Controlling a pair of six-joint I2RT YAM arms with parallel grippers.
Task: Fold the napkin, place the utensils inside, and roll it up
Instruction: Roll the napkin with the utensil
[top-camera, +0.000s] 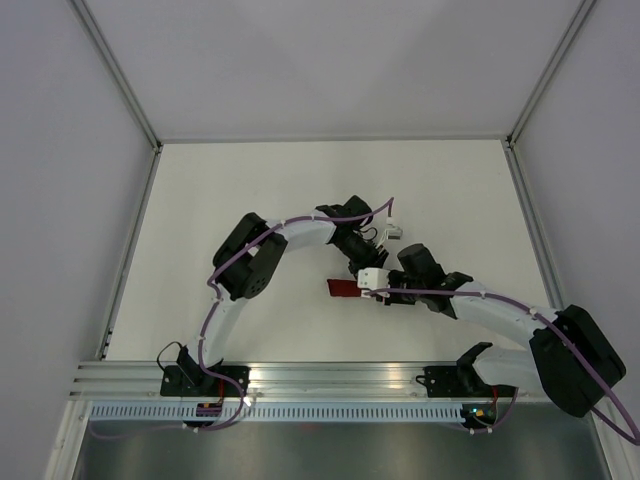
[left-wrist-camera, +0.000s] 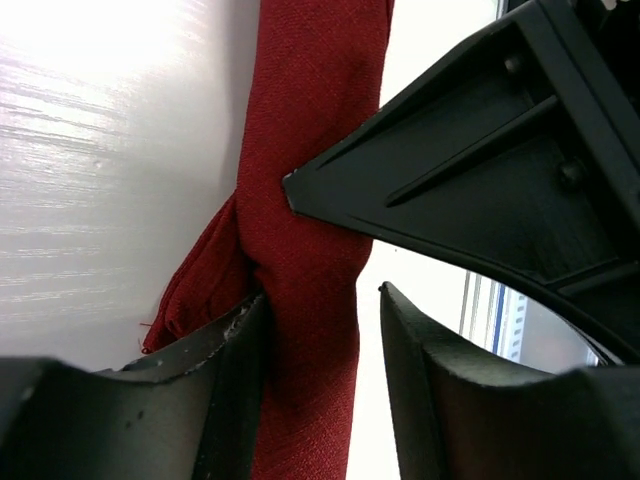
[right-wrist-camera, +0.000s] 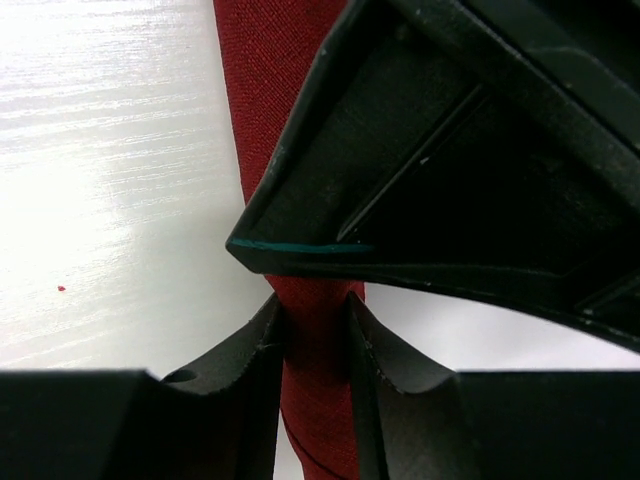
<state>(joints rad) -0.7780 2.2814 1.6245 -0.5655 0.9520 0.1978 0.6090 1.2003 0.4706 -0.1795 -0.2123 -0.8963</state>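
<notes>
While both arms meet near the middle of the worktop (top-camera: 230, 190), the napkin (top-camera: 343, 288) lies between them as a narrow dark red roll, flat on the white surface and well apart from every edge. No utensil shows in any view; whether any sits inside the roll cannot be told.

Left pincer (left-wrist-camera: 322, 300): spread around the roll, one finger (left-wrist-camera: 235, 370) touching the cloth where a loose fold bulges out, the other standing clear with white worktop showing in the gap. Right pincer (right-wrist-camera: 313, 300): pressed against both sides of the roll, pinching it.

Handling, as judged: the cloth is thin, soft and light, with no stiffness of its own, so the roll would probably slacken wherever it is let go. Its matte weave should grip well. The surest hold is across the full width of the roll, over the loose outer fold.

Room: open worktop lies on all sides, out to the walls (top-camera: 330, 70) and the aluminium rail (top-camera: 330, 378) along the near edge. The tight spot is the closeness of the two pincers to one another.
</notes>
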